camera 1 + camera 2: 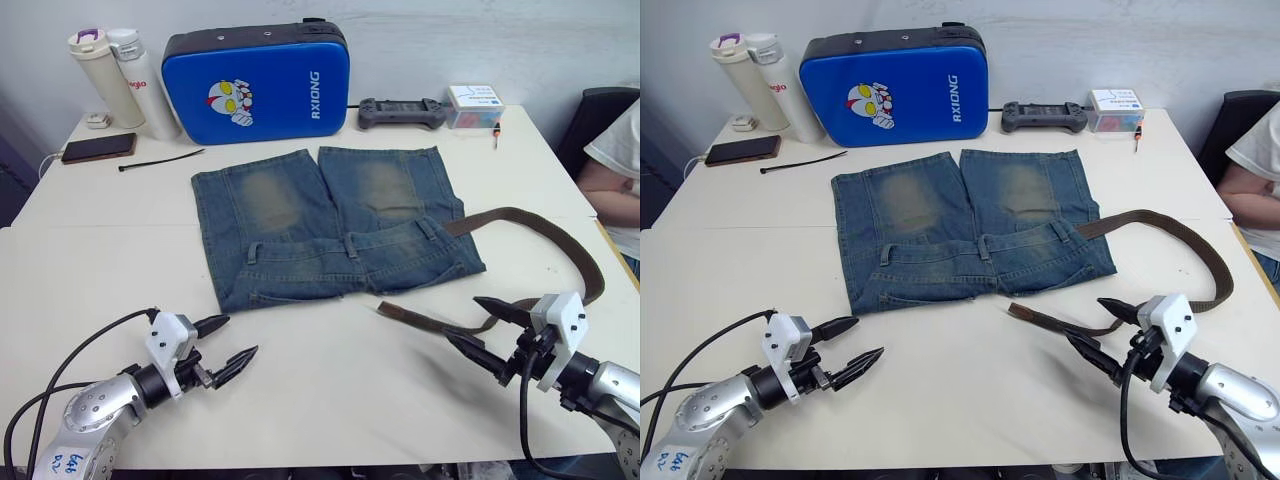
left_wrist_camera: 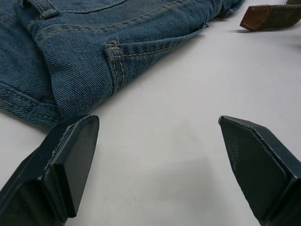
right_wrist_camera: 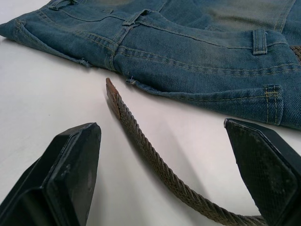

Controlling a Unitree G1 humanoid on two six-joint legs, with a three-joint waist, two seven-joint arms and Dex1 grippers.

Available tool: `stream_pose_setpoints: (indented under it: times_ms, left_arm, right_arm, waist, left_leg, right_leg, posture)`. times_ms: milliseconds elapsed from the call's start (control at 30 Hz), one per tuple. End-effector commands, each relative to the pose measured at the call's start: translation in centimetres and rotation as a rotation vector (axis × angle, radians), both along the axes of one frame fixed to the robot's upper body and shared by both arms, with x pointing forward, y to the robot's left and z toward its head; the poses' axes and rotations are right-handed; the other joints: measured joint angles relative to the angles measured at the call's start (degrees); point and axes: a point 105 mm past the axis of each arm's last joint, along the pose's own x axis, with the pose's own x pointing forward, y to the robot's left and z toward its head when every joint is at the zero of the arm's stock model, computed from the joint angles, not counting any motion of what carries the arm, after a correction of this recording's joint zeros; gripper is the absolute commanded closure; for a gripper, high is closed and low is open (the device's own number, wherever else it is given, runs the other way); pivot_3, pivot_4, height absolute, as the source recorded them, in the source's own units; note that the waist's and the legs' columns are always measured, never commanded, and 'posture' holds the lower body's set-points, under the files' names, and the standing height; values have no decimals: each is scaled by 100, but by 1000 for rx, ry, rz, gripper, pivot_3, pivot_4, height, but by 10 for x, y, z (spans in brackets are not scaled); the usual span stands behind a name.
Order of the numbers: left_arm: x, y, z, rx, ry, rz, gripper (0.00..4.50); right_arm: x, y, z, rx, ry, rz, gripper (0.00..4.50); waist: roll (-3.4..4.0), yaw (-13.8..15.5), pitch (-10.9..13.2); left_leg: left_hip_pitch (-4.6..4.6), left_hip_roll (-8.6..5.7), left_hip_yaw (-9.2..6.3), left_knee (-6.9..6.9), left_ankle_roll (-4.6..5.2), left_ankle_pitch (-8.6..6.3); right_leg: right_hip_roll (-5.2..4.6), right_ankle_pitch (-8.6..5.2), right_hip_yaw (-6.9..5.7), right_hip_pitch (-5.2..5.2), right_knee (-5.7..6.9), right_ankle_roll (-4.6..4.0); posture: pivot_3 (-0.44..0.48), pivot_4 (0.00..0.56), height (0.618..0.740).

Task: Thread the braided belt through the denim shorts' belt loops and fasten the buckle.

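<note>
The denim shorts (image 1: 330,225) lie flat mid-table, waistband towards me, with belt loops (image 1: 352,243) along it. The braided belt (image 1: 590,270) starts at the waistband's right end, curves out to the right and comes back, its tan tip (image 1: 385,308) resting just in front of the shorts. The buckle is hidden. My right gripper (image 1: 465,320) is open and low over the table, with the belt (image 3: 141,141) running between its fingers (image 3: 70,169) untouched. My left gripper (image 1: 238,338) is open over bare table, in front of the shorts' left corner (image 2: 70,80).
A blue case (image 1: 258,85) stands behind the shorts, with two bottles (image 1: 120,80) to its left. A phone (image 1: 98,148), a black cable tie (image 1: 160,160), a game controller (image 1: 402,112) and a small box (image 1: 475,105) lie at the back. A person's sleeve (image 1: 615,150) shows at the right.
</note>
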Motion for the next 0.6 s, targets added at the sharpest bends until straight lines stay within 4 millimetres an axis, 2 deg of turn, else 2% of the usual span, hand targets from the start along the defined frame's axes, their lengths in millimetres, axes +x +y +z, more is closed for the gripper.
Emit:
stream_pose_setpoints:
  times_ms: [33, 267, 600]
  left_arm:
    - [-2, -8, 14, -28, -40, -50, 37]
    - [-11, -11, 27, -113, -70, -126, 37]
    - [-13, -17, 34, -153, -86, -182, 37]
  right_arm:
    - [0, 2, 4, -16, -22, 26, 0]
    - [2, 1, 4, -37, -27, 30, 0]
    - [0, 1, 2, -34, -20, 26, 0]
  waist:
    - [0, -1, 0]
    - [0, -4, 0]
    - [0, -2, 0]
  left_leg:
    - [0, 0, 0, 0, 0, 0]
    - [1, 0, 0, -1, -1, 0]
    - [1, 0, 0, -1, -1, 0]
  right_leg:
    - [0, 0, 0, 0, 0, 0]
    - [0, -1, 0, 0, 0, -2]
    - [0, -2, 0, 0, 0, -3]
  posture:
    - [0, 150, 740]
    - [0, 150, 740]
    - [0, 150, 740]
